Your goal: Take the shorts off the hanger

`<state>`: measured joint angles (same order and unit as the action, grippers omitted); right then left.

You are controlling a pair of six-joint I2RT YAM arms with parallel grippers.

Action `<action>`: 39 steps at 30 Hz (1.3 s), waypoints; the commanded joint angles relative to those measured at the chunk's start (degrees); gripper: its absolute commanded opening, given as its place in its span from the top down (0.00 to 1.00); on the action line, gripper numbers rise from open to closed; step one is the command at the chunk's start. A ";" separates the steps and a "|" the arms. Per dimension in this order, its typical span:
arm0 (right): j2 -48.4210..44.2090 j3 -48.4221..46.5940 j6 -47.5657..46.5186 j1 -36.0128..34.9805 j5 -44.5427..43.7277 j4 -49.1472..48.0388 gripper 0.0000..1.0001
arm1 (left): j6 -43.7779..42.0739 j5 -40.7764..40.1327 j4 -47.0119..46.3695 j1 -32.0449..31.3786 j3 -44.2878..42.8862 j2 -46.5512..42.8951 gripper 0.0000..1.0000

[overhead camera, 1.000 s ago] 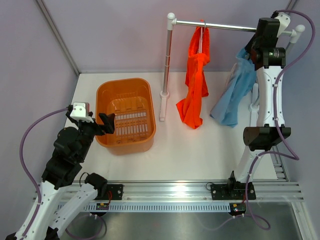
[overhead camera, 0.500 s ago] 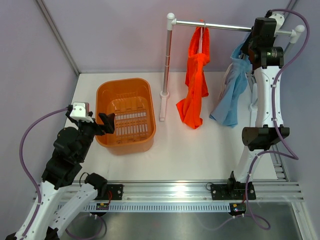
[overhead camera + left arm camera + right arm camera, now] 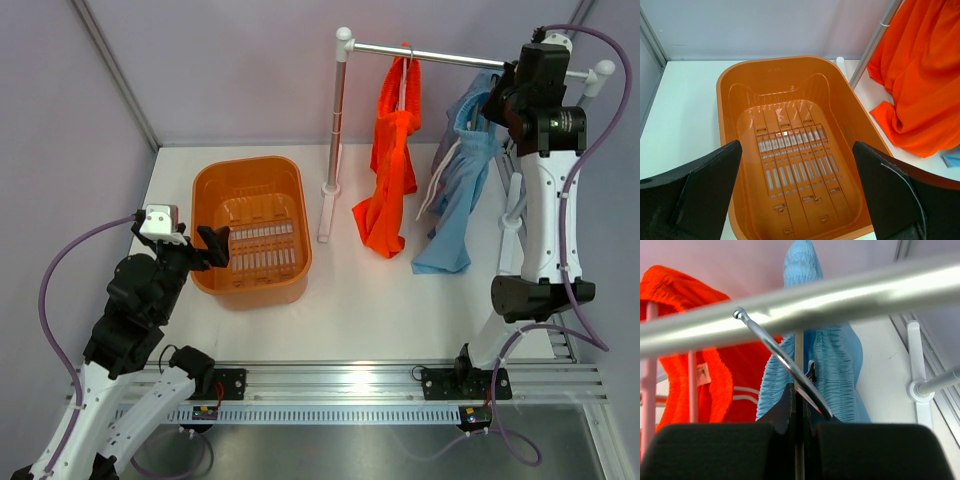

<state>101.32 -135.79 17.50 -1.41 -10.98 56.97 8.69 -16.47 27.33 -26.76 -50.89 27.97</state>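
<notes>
The orange shorts [image 3: 392, 170] hang from a pale hanger [image 3: 406, 62] on the metal rail [image 3: 450, 52]. The light blue shorts [image 3: 457, 190] hang to their right on a second hanger with a metal hook [image 3: 785, 365]. My right gripper [image 3: 500, 100] is up at the rail, shut on that hanger's stem [image 3: 799, 347] just under the hook. The hook sits close under the rail [image 3: 840, 295]; I cannot tell if it touches. My left gripper [image 3: 797, 147] is open and empty above the orange basket [image 3: 722, 95].
The orange basket [image 3: 205, 180] stands at the left of the table. The rail's white post and foot [image 3: 329, 190] stand between the basket and the orange shorts. A second white post [image 3: 916, 385] stands at the right, next to the wall.
My right gripper has shifted at the rail with the hanger. The light blue shorts have swung left and now hang longer and straighter. The left arm has not moved.
</notes>
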 commanded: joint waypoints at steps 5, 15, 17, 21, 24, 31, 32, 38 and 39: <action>-8.68 2.98 -1.85 -1.14 1.40 -5.38 1.00 | 0.45 0.56 -2.81 0.13 -0.61 -0.10 0.01; -12.45 9.11 -0.36 -1.05 5.53 -3.10 1.00 | 0.36 0.56 -2.81 0.05 -0.52 0.07 0.01; -16.14 12.37 -0.01 -1.14 5.97 -2.74 1.00 | 0.28 0.82 -2.81 0.13 -0.52 0.07 0.01; -26.22 22.64 1.31 -1.23 9.48 -2.48 1.00 | 0.19 2.67 -3.07 0.05 -0.52 0.07 0.01; -32.21 26.79 1.31 -2.02 14.23 -0.56 1.00 | 0.10 5.12 -3.42 -0.04 -0.70 0.42 0.01; -40.58 34.26 0.08 -8.16 24.07 3.50 1.00 | 0.45 15.76 -3.43 0.05 -3.33 4.46 0.01; -41.37 35.49 0.17 -9.39 25.12 3.41 1.00 | 0.63 17.77 -3.08 -0.04 -4.03 6.03 0.01; -45.50 46.30 0.96 -19.14 24.54 0.95 1.00 | 3.17 21.92 -0.70 -2.66 -11.06 12.37 0.01; -45.86 48.75 1.48 -20.29 24.17 -0.01 1.00 | 3.87 21.66 -0.79 -3.90 -11.94 13.77 0.01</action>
<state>55.40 -90.76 18.00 -18.61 11.92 61.25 10.44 0.97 27.79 -28.21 -58.26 39.51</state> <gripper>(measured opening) 0.037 0.988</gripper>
